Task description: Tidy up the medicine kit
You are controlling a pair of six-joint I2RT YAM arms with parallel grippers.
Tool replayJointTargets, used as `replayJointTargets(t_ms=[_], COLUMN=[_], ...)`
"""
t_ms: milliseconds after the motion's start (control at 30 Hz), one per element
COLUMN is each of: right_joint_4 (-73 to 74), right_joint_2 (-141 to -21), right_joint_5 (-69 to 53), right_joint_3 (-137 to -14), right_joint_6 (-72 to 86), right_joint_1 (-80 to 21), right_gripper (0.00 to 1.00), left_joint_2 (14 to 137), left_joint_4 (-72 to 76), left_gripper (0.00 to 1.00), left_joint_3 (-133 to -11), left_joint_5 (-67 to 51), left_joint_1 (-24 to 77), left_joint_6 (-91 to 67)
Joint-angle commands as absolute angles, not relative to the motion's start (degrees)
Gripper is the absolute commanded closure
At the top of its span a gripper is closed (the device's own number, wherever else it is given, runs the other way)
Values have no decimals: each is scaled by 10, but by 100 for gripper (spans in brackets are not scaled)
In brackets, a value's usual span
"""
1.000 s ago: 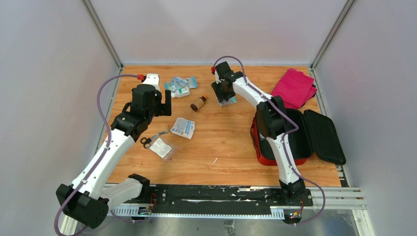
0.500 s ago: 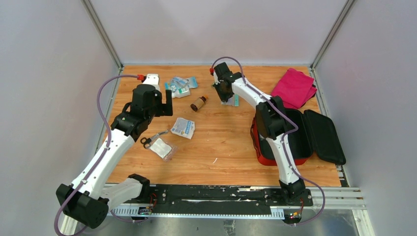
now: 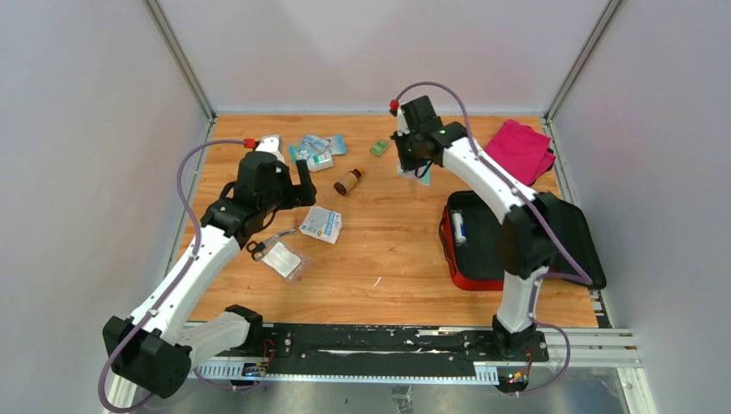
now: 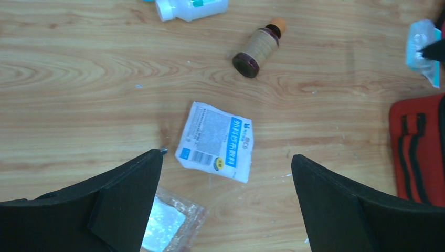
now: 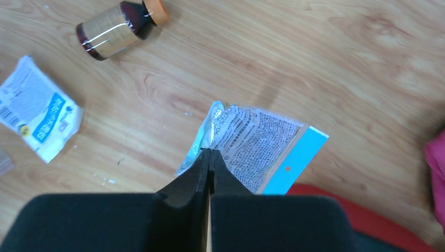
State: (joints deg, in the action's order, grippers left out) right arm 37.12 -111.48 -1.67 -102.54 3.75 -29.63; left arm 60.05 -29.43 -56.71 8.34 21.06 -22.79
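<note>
right gripper (image 5: 210, 153) pinches the edge of a printed packet (image 5: 257, 144), fingers pressed together; left gripper (image 4: 225, 156) hangs spread above a white sachet (image 4: 215, 140). red medicine kit (image 3: 472, 280) lies open at the right of the table (image 3: 388, 250).

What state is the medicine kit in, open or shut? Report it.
Open. The medicine kit has its lid folded flat to the right, with the black lining showing.
</note>
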Motion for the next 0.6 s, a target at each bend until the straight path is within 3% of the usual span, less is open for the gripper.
replayJointTargets(t_ms=[0, 333, 567], right_joint_4=[386, 463, 447], right_joint_2=[-995, -682, -627], right_joint_5=[-1, 101, 78], right_joint_3=[-937, -684, -579], right_joint_6=[76, 116, 113], right_joint_1=[-303, -247, -161], right_gripper=[100, 100, 100], left_joint_2=[611, 624, 646], left_joint_4=[-250, -240, -221], left_gripper=[1, 0, 0], left_joint_3=[-549, -548, -549], left_joint_5=[35, 70, 52], left_joint_1=[206, 193, 192], left_joint_6=[-284, -283, -305])
